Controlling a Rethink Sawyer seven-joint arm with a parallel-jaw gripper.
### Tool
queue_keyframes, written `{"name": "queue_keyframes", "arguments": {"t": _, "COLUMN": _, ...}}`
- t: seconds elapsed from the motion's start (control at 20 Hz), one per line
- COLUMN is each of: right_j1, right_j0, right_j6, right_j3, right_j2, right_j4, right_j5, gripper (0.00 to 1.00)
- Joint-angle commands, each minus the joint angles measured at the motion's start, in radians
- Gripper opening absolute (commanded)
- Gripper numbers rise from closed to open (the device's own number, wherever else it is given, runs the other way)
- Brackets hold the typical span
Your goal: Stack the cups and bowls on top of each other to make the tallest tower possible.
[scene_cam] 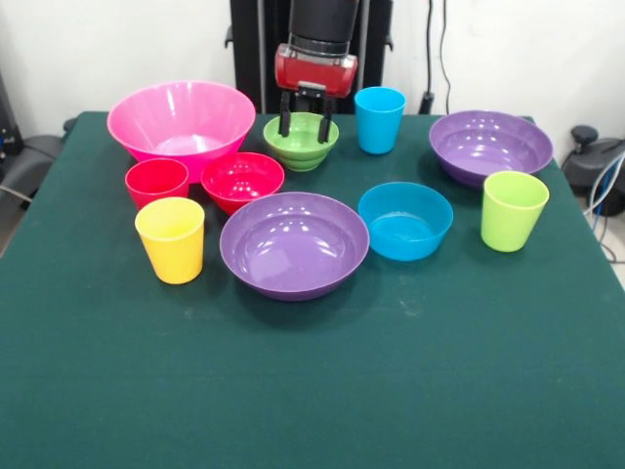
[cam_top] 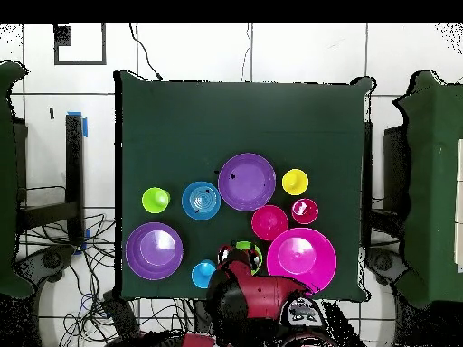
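Note:
My gripper [scene_cam: 306, 125] is open and hangs over the small green bowl [scene_cam: 301, 149], with its fingertips down at the bowl's rim. The arm covers part of this bowl in the overhead view [cam_top: 246, 246]. The pink bowl [scene_cam: 181, 117], small red bowl [scene_cam: 242, 179], red cup [scene_cam: 156, 183] and yellow cup [scene_cam: 171, 239] stand to the left. A purple bowl [scene_cam: 294, 244] and the blue bowl [scene_cam: 404, 221] stand in front. The blue cup [scene_cam: 379, 119], the second purple bowl [scene_cam: 490, 147] and the lime cup [scene_cam: 514, 210] stand to the right. Every piece stands alone; nothing is nested.
The green table [scene_cam: 312, 391] has bare cloth across its near half. The black pedestal [scene_cam: 256, 49] stands behind the far edge. Cables [scene_cam: 605, 186] lie off the table's right side.

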Motion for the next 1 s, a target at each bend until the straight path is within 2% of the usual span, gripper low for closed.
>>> {"name": "queue_keyframes", "arguments": {"t": 0.05, "right_j1": -0.051, "right_j0": -0.024, "right_j6": 0.142, "right_j3": 0.031, "right_j2": 0.180, "right_j4": 0.010, "right_j5": 0.110, "gripper": 1.00}}
{"name": "queue_keyframes", "arguments": {"t": 0.3, "right_j1": -0.113, "right_j0": -0.022, "right_j6": 0.150, "right_j3": 0.062, "right_j2": 0.210, "right_j4": 0.030, "right_j5": 0.142, "gripper": 1.00}}
{"name": "queue_keyframes", "arguments": {"t": 0.4, "right_j1": -0.110, "right_j0": -0.031, "right_j6": 0.160, "right_j3": 0.063, "right_j2": 0.233, "right_j4": 0.042, "right_j5": 0.146, "gripper": 1.00}}
{"name": "queue_keyframes", "arguments": {"t": 0.7, "right_j1": -0.048, "right_j0": 0.008, "right_j6": 0.183, "right_j3": 0.048, "right_j2": 0.234, "right_j4": 0.077, "right_j5": 0.109, "gripper": 1.00}}
{"name": "queue_keyframes", "arguments": {"t": 1.0, "right_j1": 0.034, "right_j0": 0.061, "right_j6": 0.155, "right_j3": 0.042, "right_j2": 0.148, "right_j4": 0.103, "right_j5": 0.139, "gripper": 1.00}}
